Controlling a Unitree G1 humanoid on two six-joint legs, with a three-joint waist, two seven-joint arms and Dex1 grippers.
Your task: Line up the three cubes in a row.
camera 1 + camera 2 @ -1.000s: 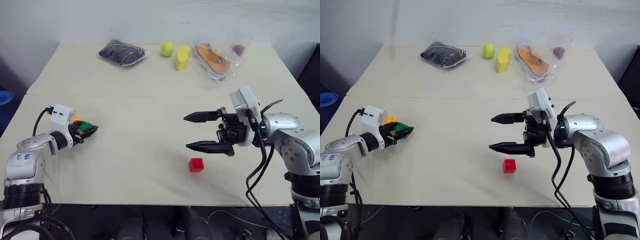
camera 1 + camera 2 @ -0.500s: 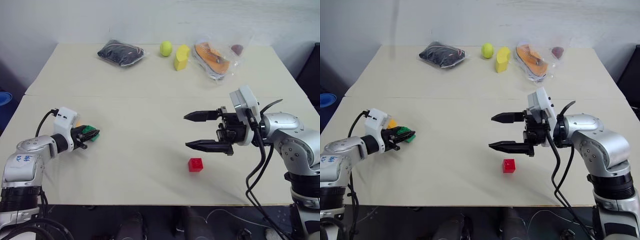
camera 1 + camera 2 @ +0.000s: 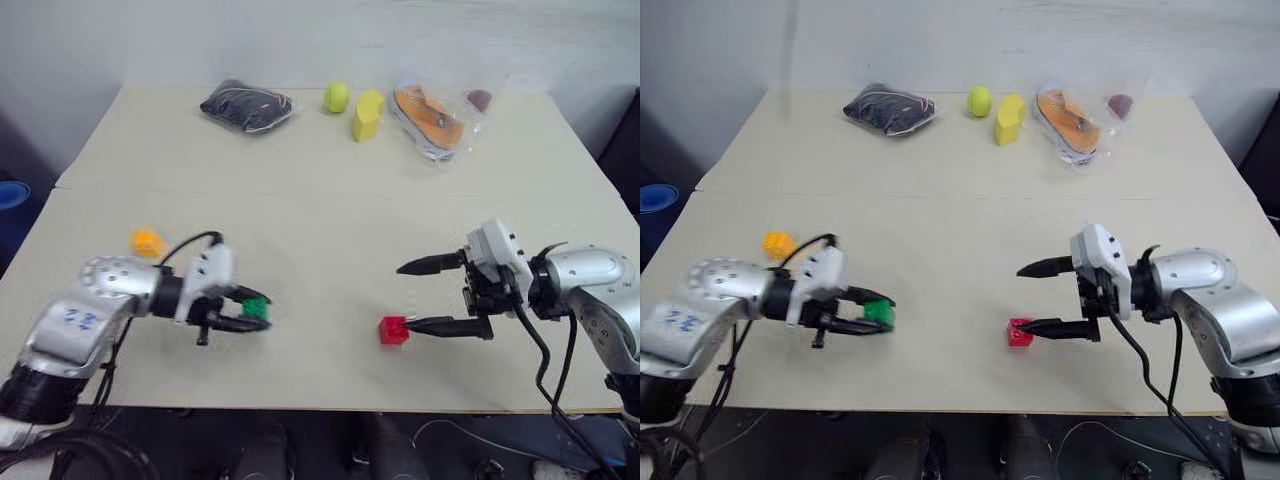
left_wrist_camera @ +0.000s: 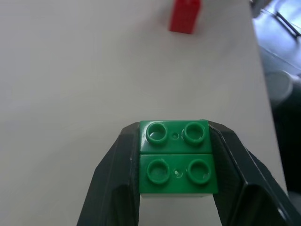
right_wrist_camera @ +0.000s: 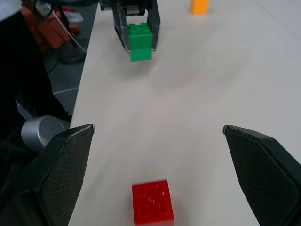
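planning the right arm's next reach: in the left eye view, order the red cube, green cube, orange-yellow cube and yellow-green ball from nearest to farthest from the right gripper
1. red cube, just beside the right gripper, at its lower fingertip
2. green cube, mid-table, held in the left gripper
3. yellow-green ball, at the back edge; close to the orange-yellow cube in rank
4. orange-yellow cube, far left on the table

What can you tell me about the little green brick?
The green brick is a small toy block of glossy plastic with round studs on top, four of them visible in the left wrist view. The left gripper has it clamped between two black fingers, one pressing each side. It is held up near the front of the table, left of the red brick. It does not touch the tabletop.
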